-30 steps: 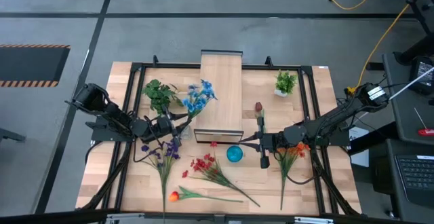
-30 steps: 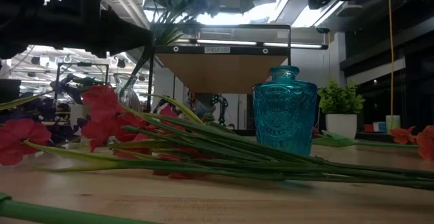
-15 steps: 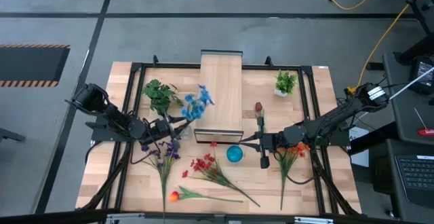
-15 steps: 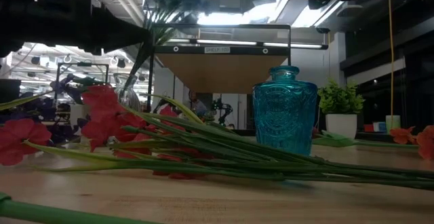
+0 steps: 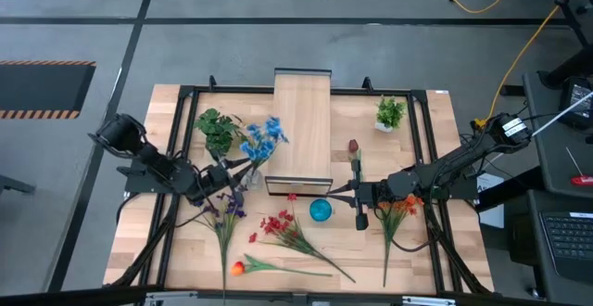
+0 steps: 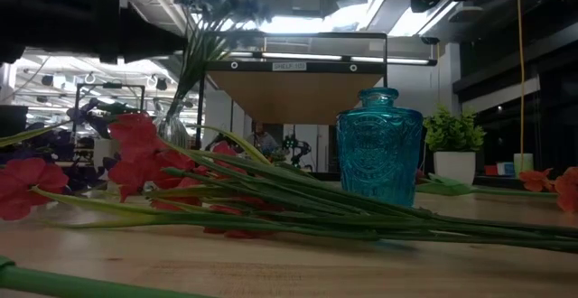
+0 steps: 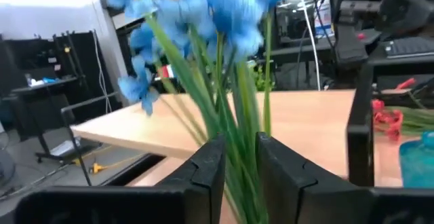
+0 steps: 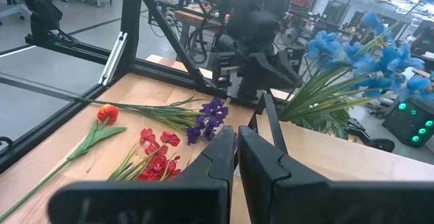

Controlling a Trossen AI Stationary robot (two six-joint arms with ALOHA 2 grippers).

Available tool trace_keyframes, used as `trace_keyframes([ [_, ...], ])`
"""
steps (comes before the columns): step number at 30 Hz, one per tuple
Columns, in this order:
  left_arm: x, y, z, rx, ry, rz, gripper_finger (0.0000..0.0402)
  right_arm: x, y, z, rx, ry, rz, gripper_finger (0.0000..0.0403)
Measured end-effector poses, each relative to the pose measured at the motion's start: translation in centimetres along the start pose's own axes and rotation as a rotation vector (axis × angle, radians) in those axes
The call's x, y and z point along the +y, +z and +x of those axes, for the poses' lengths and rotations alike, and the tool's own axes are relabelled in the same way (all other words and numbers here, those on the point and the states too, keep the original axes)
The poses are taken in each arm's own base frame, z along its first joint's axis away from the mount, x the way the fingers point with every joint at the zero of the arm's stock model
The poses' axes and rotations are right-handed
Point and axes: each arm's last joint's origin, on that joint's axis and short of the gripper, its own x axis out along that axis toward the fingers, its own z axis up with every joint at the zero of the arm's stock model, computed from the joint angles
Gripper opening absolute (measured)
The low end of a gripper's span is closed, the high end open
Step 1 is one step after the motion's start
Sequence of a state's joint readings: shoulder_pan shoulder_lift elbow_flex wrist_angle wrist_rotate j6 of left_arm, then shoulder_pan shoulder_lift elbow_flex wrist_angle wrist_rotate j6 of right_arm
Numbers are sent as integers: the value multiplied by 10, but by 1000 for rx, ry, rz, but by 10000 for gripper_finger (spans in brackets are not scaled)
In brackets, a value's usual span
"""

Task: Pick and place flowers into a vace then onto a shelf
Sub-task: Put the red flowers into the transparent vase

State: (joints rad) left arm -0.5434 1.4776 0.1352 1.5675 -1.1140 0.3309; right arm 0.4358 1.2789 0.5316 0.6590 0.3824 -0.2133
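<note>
**Blue flowers in a clear vase at the shelf's left edge**

A small embossed teal glass vase point(image 5: 320, 210) is seen standing upright on the light-wood tabletop point(image 5: 417, 250), just in front of the long light-wood shelf on its thin black frame point(image 5: 302, 121); no stems are seen in it. A white pot holding a small green leafy plant point(image 5: 390, 114) stands to the right of the shelf.

The bunch of blue-bloomed flowers on long green stems point(image 5: 260, 140) has been let go by the left claw point(image 5: 229, 170), whose fingers point(image 7: 205, 166) are part open and drawing back from the stems, as shown in the left wrist view. The blooms are tilted up and away from the claw, beside the shelf's left edge.

The right claw point(image 5: 351, 193) is held well above the tabletop just right of the teal vase, its fingers point(image 8: 220, 157) closed together with nothing between them. A dark red tulip point(image 5: 353, 149) lies just beyond it.

Purple-bloomed stems point(image 5: 223, 215), red-bloomed stems point(image 5: 285, 227), an orange-headed stem point(image 5: 243, 266) and orange-bloomed stems point(image 5: 398, 210) lie loose on the tabletop.
</note>
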Motion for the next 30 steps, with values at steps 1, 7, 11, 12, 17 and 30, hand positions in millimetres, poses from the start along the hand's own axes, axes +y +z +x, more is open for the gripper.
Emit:
trace_keyframes([
  [1, -1, 3, -1, -6, -2, 4, 76, 0, 0, 0, 0, 0, 0, 26],
  [7, -3, 27, -13, -13, 43, 39, 72, 0, 0, 0, -1, 0, -1, 26],
  [11, -1, 40, -27, 32, 90, 38, 70, 0, 0, 0, 6, -18, -6, 26],
  [12, 0, 42, -31, 45, 101, 24, 70, -1, 0, 0, 8, -25, -7, 26],
  [17, 1, 46, -47, 116, 135, 1, 64, -6, -2, 2, 12, -28, -1, 14],
  [30, -6, 46, -69, 100, 3, -12, 2, -57, -5, 2, 39, 2, 95, 3],
])
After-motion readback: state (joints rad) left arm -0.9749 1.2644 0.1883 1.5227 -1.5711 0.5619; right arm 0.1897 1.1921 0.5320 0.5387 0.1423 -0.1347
